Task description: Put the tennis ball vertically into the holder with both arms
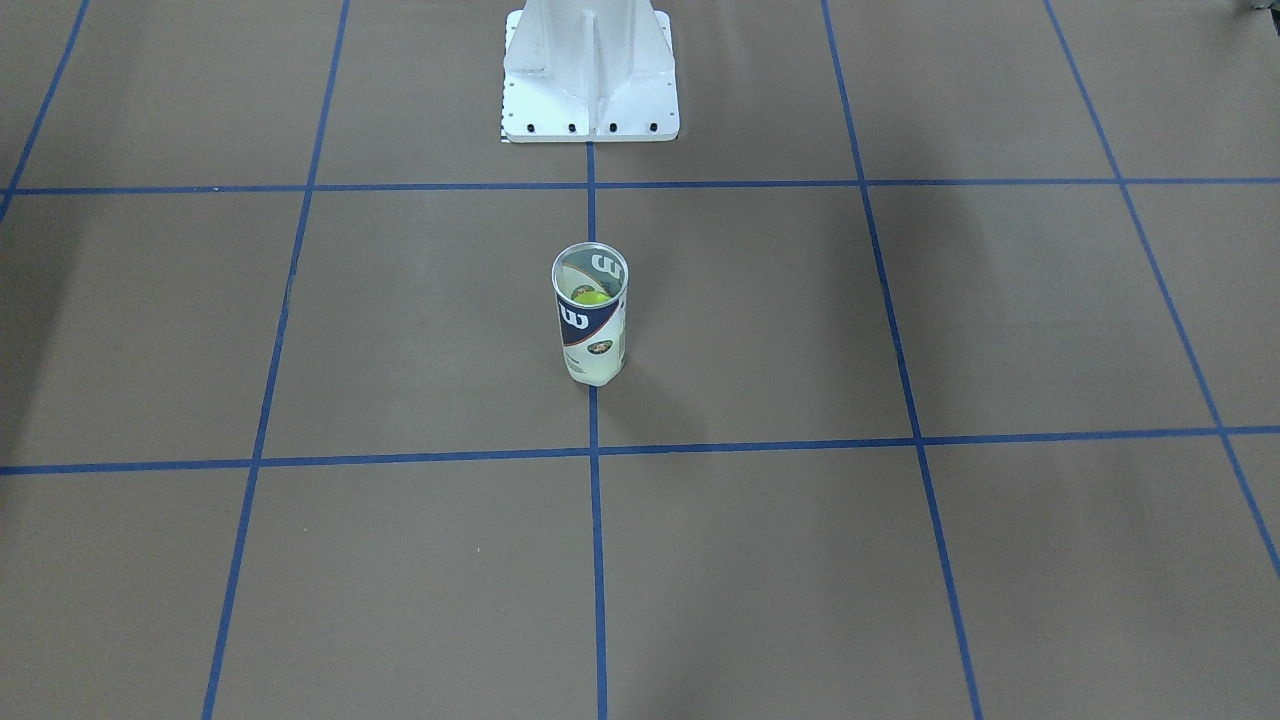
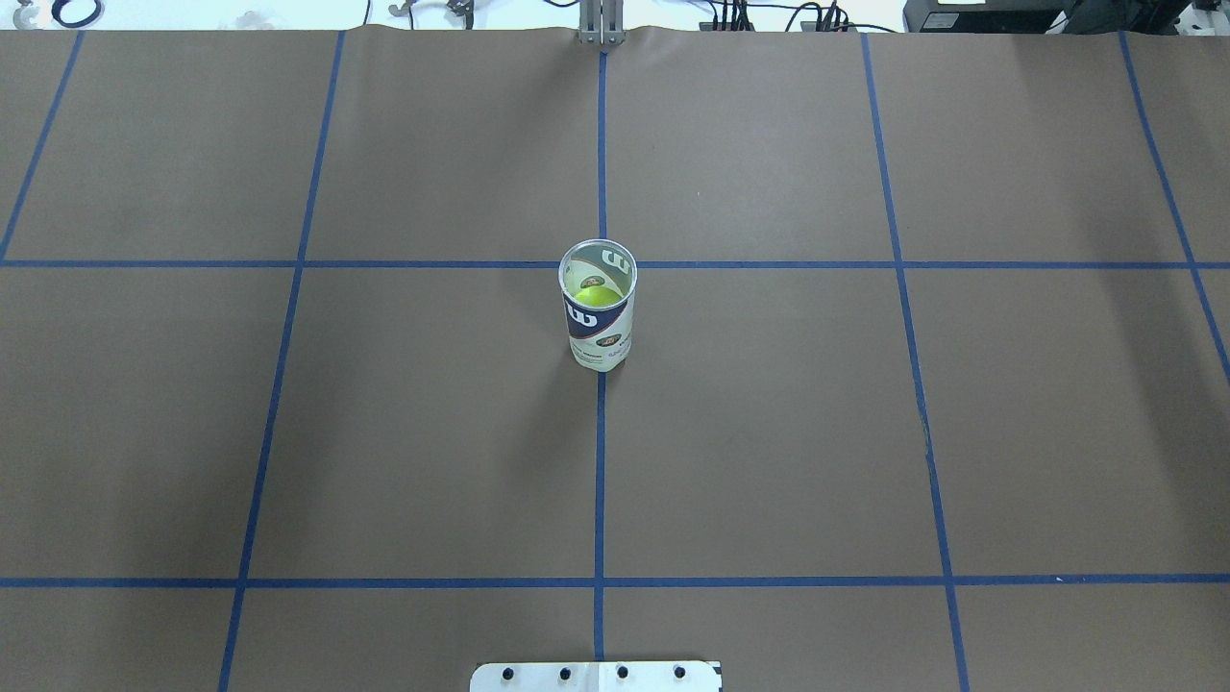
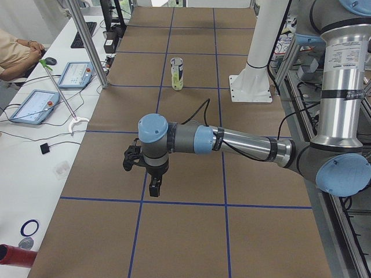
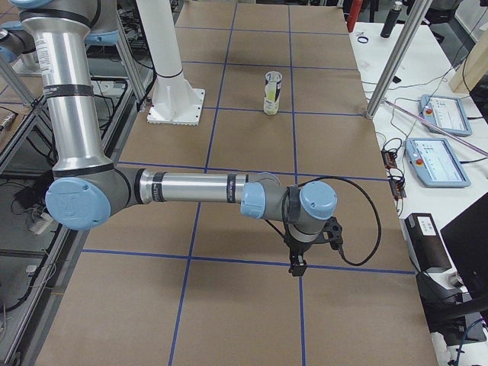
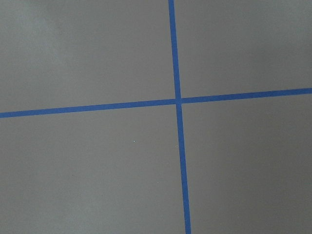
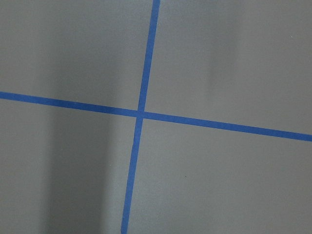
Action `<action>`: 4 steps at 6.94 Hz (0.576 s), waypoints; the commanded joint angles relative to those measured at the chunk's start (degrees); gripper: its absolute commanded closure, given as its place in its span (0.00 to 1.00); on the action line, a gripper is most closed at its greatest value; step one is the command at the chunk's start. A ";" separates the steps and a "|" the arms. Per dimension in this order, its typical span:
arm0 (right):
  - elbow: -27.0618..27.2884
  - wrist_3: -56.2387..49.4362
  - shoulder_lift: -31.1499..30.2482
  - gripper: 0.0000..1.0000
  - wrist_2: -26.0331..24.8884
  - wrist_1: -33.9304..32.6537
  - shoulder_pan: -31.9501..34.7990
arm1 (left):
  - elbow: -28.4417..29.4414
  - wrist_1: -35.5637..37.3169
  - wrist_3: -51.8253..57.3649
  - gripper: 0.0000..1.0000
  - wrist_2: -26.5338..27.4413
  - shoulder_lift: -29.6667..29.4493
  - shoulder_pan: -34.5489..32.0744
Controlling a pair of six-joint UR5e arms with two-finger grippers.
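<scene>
The holder (image 1: 590,330) stands upright at the middle of the table, its open mouth up, also seen in the overhead view (image 2: 598,332). The tennis ball (image 1: 590,297) lies inside it, visible through the mouth (image 2: 596,296). Neither gripper is near it. The left gripper (image 3: 153,190) hangs over the table's left end, far from the holder (image 3: 177,73). The right gripper (image 4: 296,267) hangs over the right end, equally far from the holder (image 4: 271,92). Whether either is open or shut I cannot tell. Both wrist views show only brown table paper and blue tape lines.
The white pedestal base (image 1: 590,80) is bolted at the robot's side of the table. Aluminium posts (image 3: 87,40) (image 4: 389,69) stand at the far edge. Side benches hold tablets (image 3: 35,106) (image 4: 438,160) and cables; a person's arm (image 3: 11,55) rests there.
</scene>
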 commanded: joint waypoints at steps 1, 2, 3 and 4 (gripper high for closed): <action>-0.10 0.12 -0.09 0.01 -0.32 0.00 0.00 | 0.14 -0.20 -0.19 0.01 0.07 0.17 0.04; 0.07 0.20 -0.09 0.00 -0.41 0.00 0.00 | 0.14 -0.20 -0.19 0.01 0.07 0.17 0.04; 0.08 0.55 -0.09 0.00 -0.32 0.00 0.00 | 0.14 -0.20 -0.19 0.01 0.07 0.17 0.04; 0.08 0.47 -0.17 0.00 -0.32 0.00 0.00 | 0.14 -0.20 -0.10 0.01 0.07 0.17 0.04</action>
